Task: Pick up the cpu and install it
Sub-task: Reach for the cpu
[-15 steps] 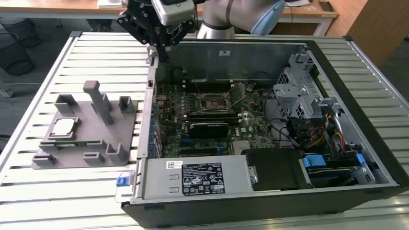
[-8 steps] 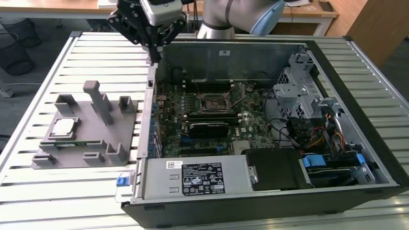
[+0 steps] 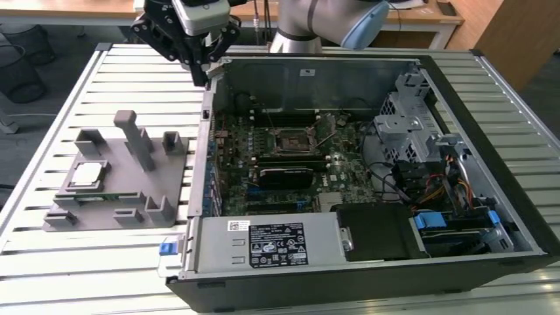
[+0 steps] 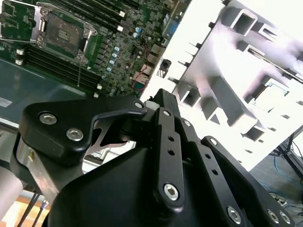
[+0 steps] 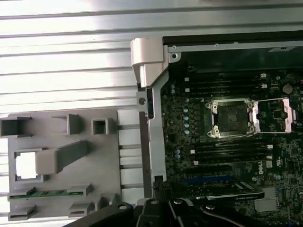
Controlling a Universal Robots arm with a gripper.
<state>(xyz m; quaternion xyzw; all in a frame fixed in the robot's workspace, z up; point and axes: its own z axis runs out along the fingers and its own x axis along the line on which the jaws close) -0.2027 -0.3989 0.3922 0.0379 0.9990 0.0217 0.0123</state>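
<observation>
Part not yet picked.
On the slatted metal bench (image 3: 131, 72) stand the open black computer case (image 3: 350, 79) and the grey plastic fixture (image 3: 153, 197). The black gripper (image 3: 204, 77) hangs over the case corner, fingers clenched, empty. The small silvery square cpu (image 3: 88, 173) lies in a fixture pocket; we judge it light, stiff, fragile: grasp opposite edges.

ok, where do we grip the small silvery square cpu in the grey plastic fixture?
Two opposite edges of the silvery square cpu, straight down from above: it lies flat in a recess of the grey plastic fixture, whose raised walls likely block side approaches.
</observation>
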